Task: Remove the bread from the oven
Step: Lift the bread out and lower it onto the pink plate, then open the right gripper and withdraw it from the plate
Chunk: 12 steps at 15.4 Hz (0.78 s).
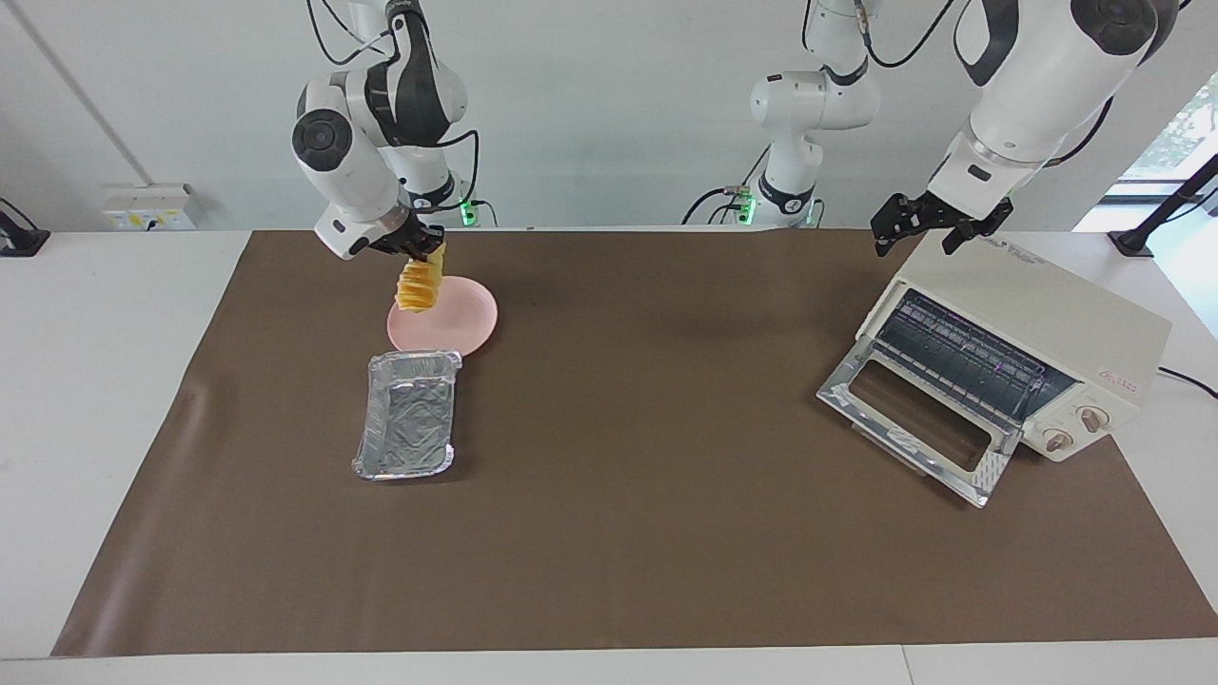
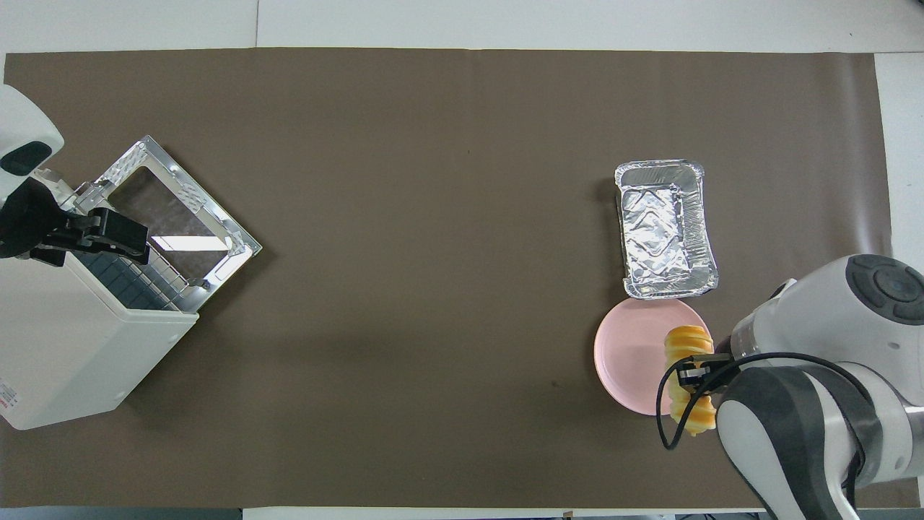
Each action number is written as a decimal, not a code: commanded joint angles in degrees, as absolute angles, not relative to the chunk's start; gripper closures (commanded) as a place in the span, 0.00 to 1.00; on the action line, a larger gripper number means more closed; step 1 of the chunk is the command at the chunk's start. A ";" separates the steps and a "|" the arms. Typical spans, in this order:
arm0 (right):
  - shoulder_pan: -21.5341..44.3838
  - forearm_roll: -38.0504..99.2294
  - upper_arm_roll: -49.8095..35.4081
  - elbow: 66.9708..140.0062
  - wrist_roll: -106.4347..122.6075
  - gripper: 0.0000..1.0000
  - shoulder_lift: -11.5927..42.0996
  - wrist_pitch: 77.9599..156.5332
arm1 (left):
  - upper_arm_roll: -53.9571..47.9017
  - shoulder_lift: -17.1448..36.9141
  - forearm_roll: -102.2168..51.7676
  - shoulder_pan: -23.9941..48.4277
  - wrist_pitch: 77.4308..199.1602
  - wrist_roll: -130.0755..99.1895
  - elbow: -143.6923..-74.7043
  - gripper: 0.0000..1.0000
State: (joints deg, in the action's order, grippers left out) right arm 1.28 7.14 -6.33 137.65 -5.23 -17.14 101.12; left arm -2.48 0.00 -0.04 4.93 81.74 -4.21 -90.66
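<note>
Right claw (image 1: 420, 253) clamped on the middle of the bread (image 1: 420, 283), which is held roughly level in the air over the pink plate (image 1: 466, 328); overhead view puts the bread (image 2: 689, 383) over the plate's rim (image 2: 621, 347) on the side nearest the robots.

Handling, as a judgement: the loaf looks light and soft, with a ridged, segmented top. It is held at mid-length, so the segments could stretch or tear. A mid-length pinch across the width carries it well. Squeeze gently, since it will likely crush before it slips.

Foil tray (image 1: 406, 426) sits empty just beside the plate, farther from the robots, its near rim almost touching the plate's edge. It looks thin and crinkled, so a brush from the claw could shove it.

Left claw (image 1: 928, 221) is up over the open front of the oven (image 1: 1037, 333), fingers spread, holding nothing, waiting. The oven stands at the left arm's end of the bench (image 1: 647, 533) with its door (image 1: 918, 419) dropped flat and the rack bare.

Room: wide bare mat between plate and oven, and straight down onto the plate looks unobstructed. Only the tray rim is close.
</note>
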 commanded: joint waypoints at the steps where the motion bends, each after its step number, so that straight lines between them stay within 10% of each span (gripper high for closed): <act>1: 2.54 8.70 -6.42 143.16 -4.48 1.00 -18.72 108.86 | -2.37 -1.67 -0.62 4.83 82.88 -4.04 -92.46 0.00; 12: 4.48 8.79 -6.42 145.20 -4.04 0.89 -10.81 124.37 | -2.37 -1.67 -0.62 4.83 82.88 -4.04 -92.46 0.00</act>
State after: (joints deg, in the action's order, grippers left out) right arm 4.59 7.75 -6.41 145.25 -4.83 -10.72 124.01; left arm -2.48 0.00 -0.04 4.93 81.74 -4.21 -90.66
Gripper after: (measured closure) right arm 0.930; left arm 0.000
